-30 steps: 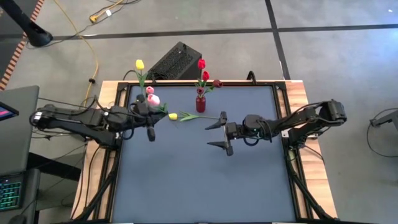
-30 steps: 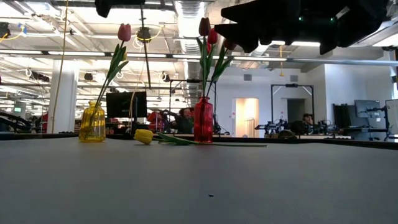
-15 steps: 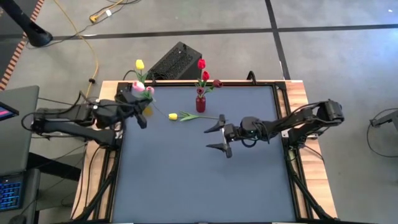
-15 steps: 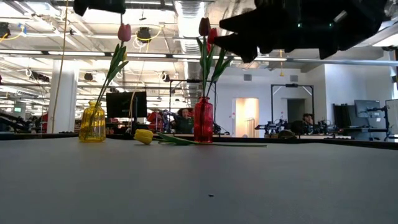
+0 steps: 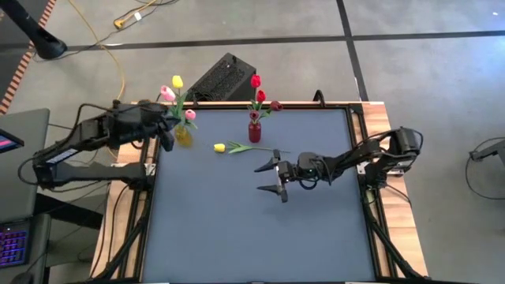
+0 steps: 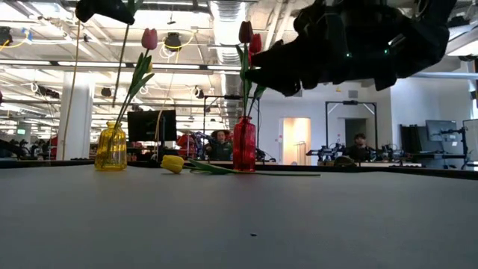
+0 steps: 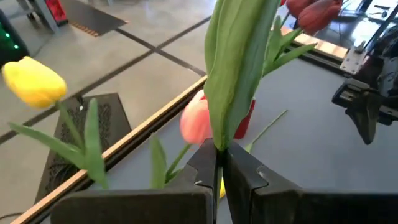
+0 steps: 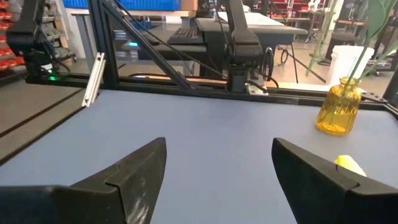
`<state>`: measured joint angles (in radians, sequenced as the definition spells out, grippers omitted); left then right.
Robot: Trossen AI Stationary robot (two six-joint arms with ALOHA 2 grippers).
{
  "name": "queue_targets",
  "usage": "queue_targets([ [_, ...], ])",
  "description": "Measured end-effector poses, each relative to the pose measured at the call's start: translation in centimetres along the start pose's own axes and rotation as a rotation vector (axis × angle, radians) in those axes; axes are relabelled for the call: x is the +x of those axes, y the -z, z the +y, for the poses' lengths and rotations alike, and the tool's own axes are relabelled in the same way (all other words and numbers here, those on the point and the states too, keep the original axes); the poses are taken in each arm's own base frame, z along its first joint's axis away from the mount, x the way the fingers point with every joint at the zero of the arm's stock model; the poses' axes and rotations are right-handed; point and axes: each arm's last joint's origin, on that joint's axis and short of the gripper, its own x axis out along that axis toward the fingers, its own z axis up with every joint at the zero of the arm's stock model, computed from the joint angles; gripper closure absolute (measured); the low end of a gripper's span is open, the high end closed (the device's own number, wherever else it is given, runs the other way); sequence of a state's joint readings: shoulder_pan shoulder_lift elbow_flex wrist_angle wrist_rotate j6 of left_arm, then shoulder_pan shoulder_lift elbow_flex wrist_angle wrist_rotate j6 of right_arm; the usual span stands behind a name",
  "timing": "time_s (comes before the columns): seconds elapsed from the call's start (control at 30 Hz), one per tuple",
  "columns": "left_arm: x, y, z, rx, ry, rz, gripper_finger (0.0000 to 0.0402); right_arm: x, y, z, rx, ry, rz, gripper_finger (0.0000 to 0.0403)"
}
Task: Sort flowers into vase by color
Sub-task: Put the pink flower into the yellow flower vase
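My left gripper (image 5: 163,131) is high over the table's far left corner, shut on a pink tulip (image 5: 167,93) above a yellow vase (image 5: 183,136). The vase holds a yellow tulip (image 5: 177,81) and another pink one (image 5: 190,115). A red vase (image 5: 254,130) at the far middle holds red and maroon tulips (image 5: 256,81). A yellow tulip (image 5: 219,147) lies flat on the table beside it. My right gripper (image 5: 271,177) hovers open and empty just near of that tulip's stem end. My left gripper pinches the pink tulip's green stem and leaf (image 7: 219,142) between its two fingers, which lie across the stem. The leaf and head rise above the fingers. In the low view the thin stem (image 6: 119,71) hangs down toward the yellow vase (image 6: 110,146), and whether its end is inside I cannot tell.
A black box (image 5: 221,77) sits on the floor beyond the table's far edge. The wooden table border (image 5: 379,142) and black frame rails run along the left and right sides. The blue mat's near half (image 5: 252,237) is bare.
My left gripper has risen and drawn back toward the table's far left corner, still shut on the pink tulip, whose head has moved out past the far edge beside the yellow tulip. My right gripper has shifted slightly toward the table's left and near edges, staying open.
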<state>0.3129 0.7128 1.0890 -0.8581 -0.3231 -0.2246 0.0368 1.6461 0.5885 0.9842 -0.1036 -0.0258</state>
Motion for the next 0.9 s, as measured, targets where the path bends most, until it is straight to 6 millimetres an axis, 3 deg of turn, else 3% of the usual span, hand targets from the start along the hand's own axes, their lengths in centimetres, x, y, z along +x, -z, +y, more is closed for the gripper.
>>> queue_targets([
  [0.23, -0.3, -0.6, 1.4, 0.036, -0.111, -0.007, 0.0401, 0.5, 0.6, 0.0, 0.002, -0.001, 0.033, 0.0085],
  [0.47, 1.1, -1.0, 2.4, 0.112, -0.215, 0.038, 0.0401, 0.4, 0.8, 0.0, 0.000, -0.002, 0.073, 0.0085],
  [0.73, 3.1, -1.2, 2.5, 0.128, -0.171, 0.108, 0.0401, 0.4, 1.2, 0.0, 0.003, -0.003, 0.112, 0.0085],
  [0.9, 3.3, -1.6, 2.7, 0.159, -0.228, 0.072, 0.0401, 0.4, 1.2, 0.0, 0.000, -0.003, 0.112, 0.0085],
])
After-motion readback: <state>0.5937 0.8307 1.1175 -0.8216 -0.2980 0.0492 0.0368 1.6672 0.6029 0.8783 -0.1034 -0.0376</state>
